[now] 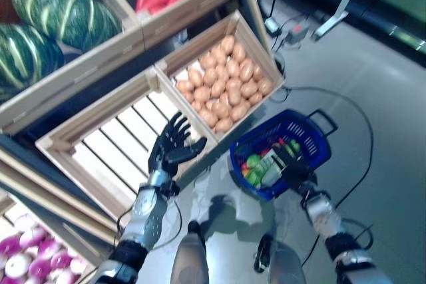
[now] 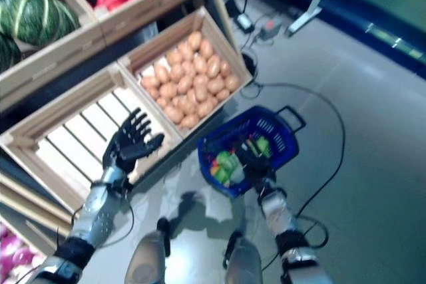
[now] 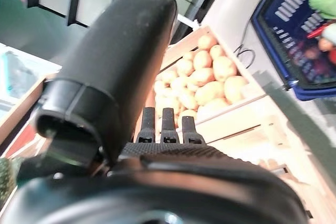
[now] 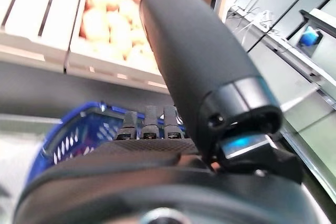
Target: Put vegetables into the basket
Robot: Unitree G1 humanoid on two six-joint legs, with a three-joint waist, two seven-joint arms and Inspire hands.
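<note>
The blue plastic basket (image 1: pixel 313 139) stands on the floor to my right, with green and red vegetables (image 1: pixel 256 164) lying in it. It also shows in the right eye view (image 2: pixel 276 134) and the left wrist view (image 3: pixel 294 30). My left hand (image 1: pixel 172 145) is open and empty, fingers straight, over the front edge of the bare slatted crate (image 1: pixel 106 144), next to the crate of potatoes (image 1: pixel 229 81). My right hand (image 1: pixel 293 164) is open with straight fingers just above the basket's near rim, over the vegetables. The basket's blue wall shows in the right wrist view (image 4: pixel 79 129).
The wooden stand's crates fill the left and top; its front edge (image 1: pixel 66 191) runs beside my left arm. Grey floor spreads to the right, with power adapters (image 1: pixel 293 31) and a white post (image 1: pixel 343 4) at the back.
</note>
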